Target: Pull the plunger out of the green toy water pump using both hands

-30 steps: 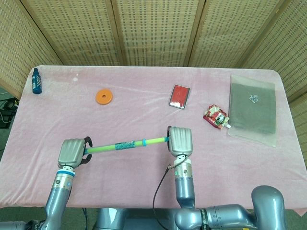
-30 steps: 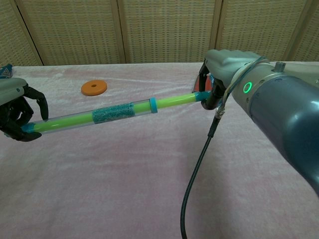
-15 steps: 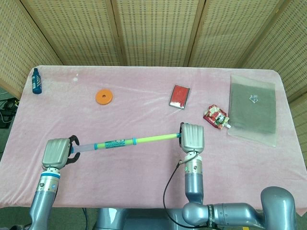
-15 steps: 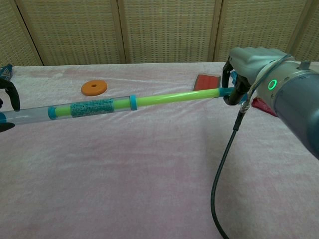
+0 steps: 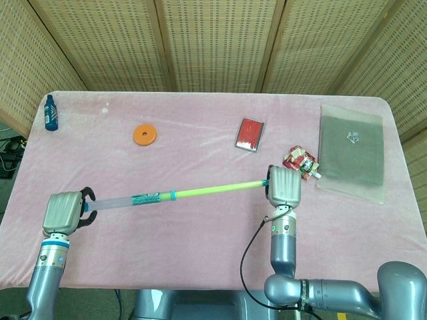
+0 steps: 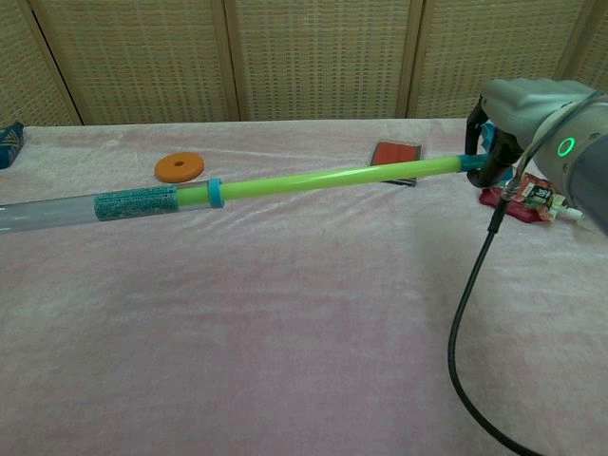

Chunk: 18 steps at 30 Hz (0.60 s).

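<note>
Green toy water pump (image 5: 133, 199) stretches across the lower middle of the head view, held above the pink tablecloth (image 5: 200, 160): its clear barrel with a teal label lies to the lower left, and the bright green plunger (image 5: 217, 190) runs from the blue collar up and rightward, drawn far out of the tube. At the lower left of the frame the left hand (image 5: 62, 213) grips the barrel's end, fingers curled around it, close to the table's left and front edges. At the lower right of centre the right hand (image 5: 284, 187) grips the plunger's blue end, fingers closed on it; in the chest view this hand (image 6: 508, 119) sits at the upper right and the left hand is out of frame. Just beside the right hand, toward the right, lies a red snack pouch (image 5: 300, 163), and further right a grey flat sleeve (image 5: 352, 152) near the table's right edge. Behind the plunger, well apart, lie a red box (image 5: 249, 134) and an orange disc (image 5: 145, 135); a blue bottle (image 5: 50, 113) lies at the upper left corner. Bare cloth lies in front of the pump along the lower part of the frame, and woven screens (image 5: 213, 43) close off the back
</note>
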### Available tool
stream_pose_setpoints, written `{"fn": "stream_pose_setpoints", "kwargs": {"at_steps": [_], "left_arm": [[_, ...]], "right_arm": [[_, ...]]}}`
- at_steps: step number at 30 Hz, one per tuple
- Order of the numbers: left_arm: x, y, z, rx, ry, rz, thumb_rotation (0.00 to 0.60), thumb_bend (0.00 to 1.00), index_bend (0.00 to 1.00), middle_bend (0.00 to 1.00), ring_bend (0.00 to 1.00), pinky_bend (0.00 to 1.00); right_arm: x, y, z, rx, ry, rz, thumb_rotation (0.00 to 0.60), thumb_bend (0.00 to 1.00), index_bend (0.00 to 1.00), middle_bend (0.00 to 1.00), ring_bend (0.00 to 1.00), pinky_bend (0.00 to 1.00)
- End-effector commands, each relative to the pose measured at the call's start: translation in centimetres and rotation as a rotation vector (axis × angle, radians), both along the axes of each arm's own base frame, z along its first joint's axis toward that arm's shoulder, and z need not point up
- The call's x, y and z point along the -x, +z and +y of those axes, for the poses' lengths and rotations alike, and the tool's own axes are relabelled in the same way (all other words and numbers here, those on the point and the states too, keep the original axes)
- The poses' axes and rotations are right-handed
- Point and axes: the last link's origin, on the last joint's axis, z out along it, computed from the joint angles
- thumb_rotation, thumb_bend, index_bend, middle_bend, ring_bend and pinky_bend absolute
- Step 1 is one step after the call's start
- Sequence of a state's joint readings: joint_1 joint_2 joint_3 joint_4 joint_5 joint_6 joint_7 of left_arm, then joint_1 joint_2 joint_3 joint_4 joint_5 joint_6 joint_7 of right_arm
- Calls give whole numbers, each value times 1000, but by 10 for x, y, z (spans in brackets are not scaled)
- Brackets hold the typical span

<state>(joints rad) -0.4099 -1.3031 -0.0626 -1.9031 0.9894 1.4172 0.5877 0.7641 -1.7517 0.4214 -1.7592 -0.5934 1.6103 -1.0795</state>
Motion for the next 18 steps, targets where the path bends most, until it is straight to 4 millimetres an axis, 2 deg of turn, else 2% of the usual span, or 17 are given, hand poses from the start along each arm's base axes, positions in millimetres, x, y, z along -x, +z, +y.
{"fn": "stream_pose_setpoints", "kwargs": {"at_steps": [1, 13, 16, 18], "left_arm": [[1, 0, 0, 0, -1, 4, 600, 532, 555, 808, 726, 664], [-1, -3, 6, -3, -9, 9, 600, 531, 553, 808, 726, 664], [-2, -6, 7, 5, -10, 15, 600, 527, 530, 797, 724, 663], [-4, -8, 8, 11, -14, 20, 600, 474, 472, 743, 686, 646]], "right_arm": [[3, 2, -1, 5, -9, 5, 600, 608, 866, 1000, 985, 863], [12, 9, -5, 28, -28, 21, 600, 607, 865, 1000, 985, 863], [13, 11, -6, 37, -28, 25, 600, 604, 863, 1000, 985, 863], [14, 13, -7, 52, -23, 40, 600, 579, 838, 1000, 974, 855]]}}
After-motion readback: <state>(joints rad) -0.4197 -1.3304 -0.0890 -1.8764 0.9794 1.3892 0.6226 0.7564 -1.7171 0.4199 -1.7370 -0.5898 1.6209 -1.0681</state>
